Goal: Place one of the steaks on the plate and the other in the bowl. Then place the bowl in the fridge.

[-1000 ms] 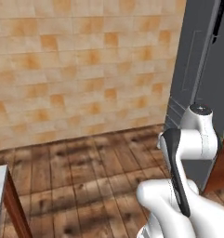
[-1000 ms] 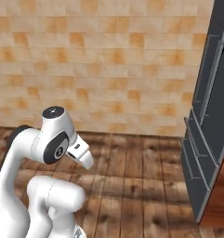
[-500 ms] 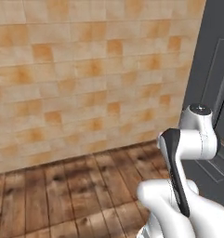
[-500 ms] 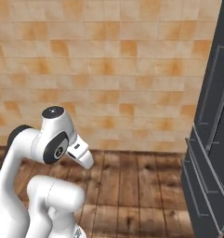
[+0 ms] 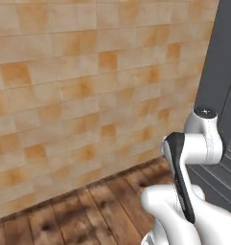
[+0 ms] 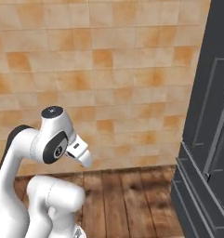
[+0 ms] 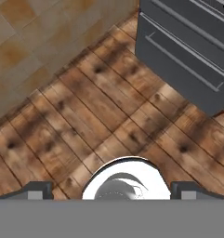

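Gripper [image 7: 111,189] jaws stand wide apart and hold nothing; the two dark fingertips [image 7: 36,189] point down at the wooden plank floor [image 7: 85,107]. Fridge [image 6: 211,116], tall and dark grey, stands at the right of the scene, against the tan tiled wall [image 5: 78,95]. Its lower drawer front with a long horizontal handle [image 7: 183,60] sits near the floor, ahead of the hand. White arm [image 5: 193,158] is folded close to the fridge.

text: none readable | labels: none | signs: none | numbers: none
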You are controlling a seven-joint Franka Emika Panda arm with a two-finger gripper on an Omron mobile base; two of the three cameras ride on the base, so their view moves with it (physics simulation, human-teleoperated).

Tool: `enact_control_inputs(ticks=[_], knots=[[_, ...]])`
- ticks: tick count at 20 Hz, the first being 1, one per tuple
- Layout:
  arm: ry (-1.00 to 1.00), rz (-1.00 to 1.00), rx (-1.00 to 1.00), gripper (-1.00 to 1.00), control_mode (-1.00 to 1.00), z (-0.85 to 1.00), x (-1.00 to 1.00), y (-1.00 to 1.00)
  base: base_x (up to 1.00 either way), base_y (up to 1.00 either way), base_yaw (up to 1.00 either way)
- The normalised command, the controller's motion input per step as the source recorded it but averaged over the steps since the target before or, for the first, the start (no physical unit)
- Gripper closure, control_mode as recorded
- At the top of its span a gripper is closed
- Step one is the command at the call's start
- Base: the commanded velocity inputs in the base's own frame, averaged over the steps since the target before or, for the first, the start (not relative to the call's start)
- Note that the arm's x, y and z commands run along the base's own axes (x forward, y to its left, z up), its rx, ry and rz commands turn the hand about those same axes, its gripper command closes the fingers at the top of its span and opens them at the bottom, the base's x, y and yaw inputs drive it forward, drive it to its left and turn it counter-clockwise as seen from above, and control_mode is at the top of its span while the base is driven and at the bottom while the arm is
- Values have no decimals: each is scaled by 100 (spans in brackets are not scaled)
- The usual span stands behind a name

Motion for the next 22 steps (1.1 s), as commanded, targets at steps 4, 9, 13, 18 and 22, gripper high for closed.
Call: enact_control_inputs(ticks=[4,9,13,18,22], knots=[[0,0,0,-100,100,0,0,0,100,36,-42],[0,0,0,-100,100,0,0,0,66,33,-71],[0,0,0,-100,100,0,0,0,32,22,-89],[0,0,0,-100,100,0,0,0,50,34,-85],[0,0,0,-100,100,0,0,0,48,34,-85]])
